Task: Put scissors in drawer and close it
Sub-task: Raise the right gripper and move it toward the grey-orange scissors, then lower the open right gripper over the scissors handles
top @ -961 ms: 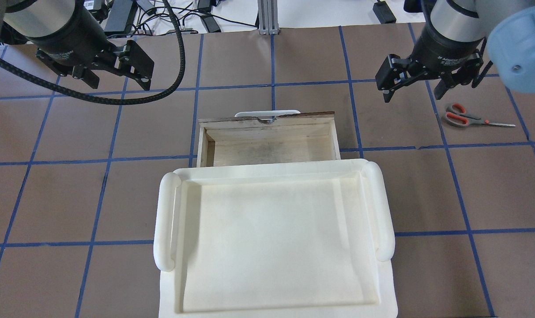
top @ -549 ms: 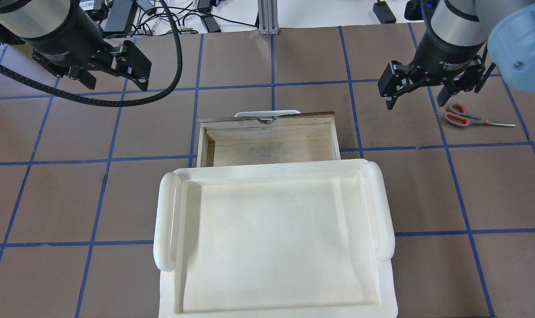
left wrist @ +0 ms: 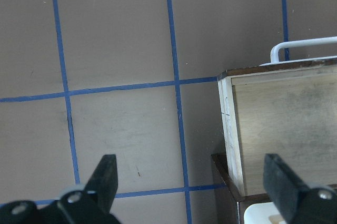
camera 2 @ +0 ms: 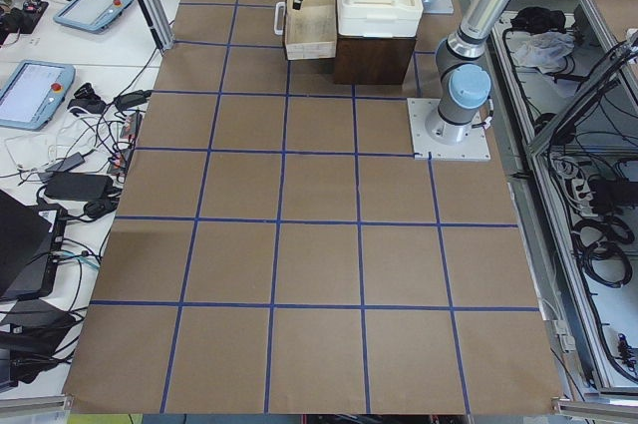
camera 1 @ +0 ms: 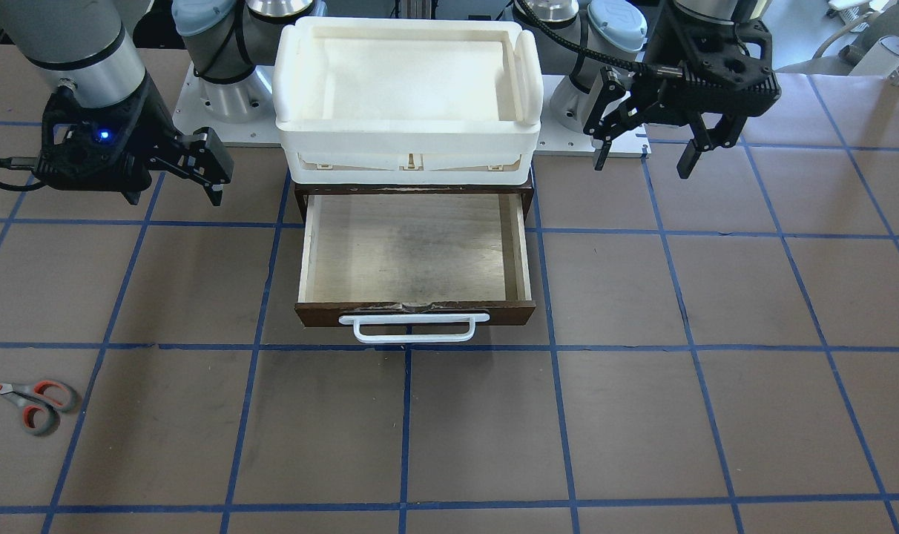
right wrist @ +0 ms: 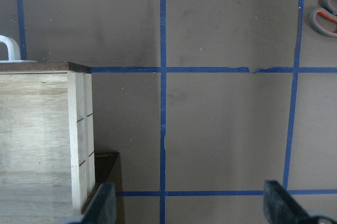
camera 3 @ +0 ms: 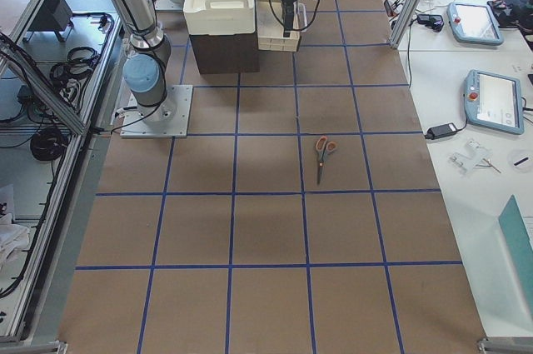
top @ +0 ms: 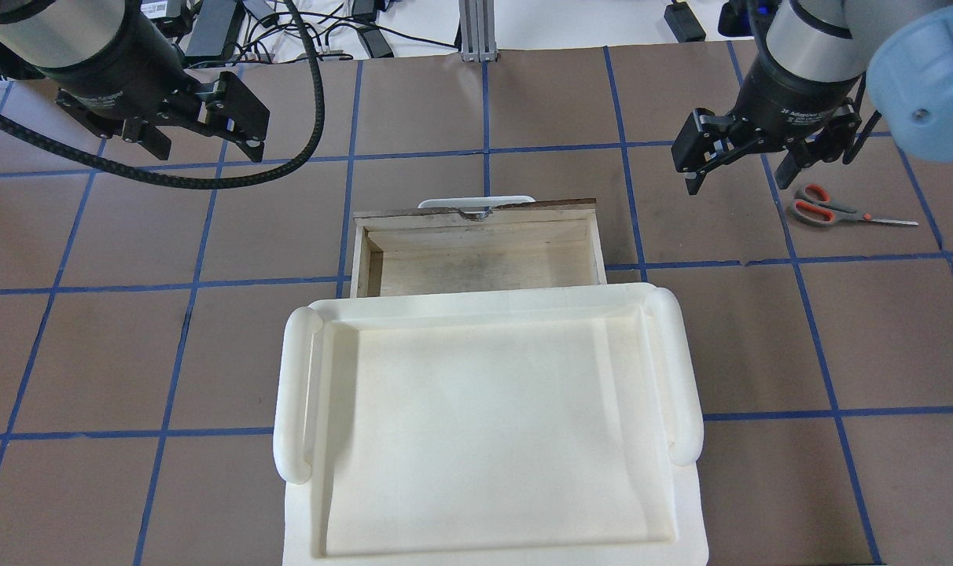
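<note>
We note the scissors (top: 838, 211) flat on the table (top: 524, 118), well off the open drawer (top: 476, 259) on the robot's right (handle loops toward the drawer), far below and to the side of the right gripper (top: 737, 185), which hangs spread and holds nothing, as does the left gripper (top: 205, 144).

Pale scuffed plywood drawer (camera 1: 412, 245), glossy white plastic handle (camera 1: 412, 337), matt brown paper over the table (camera 1: 642, 415)
</note>
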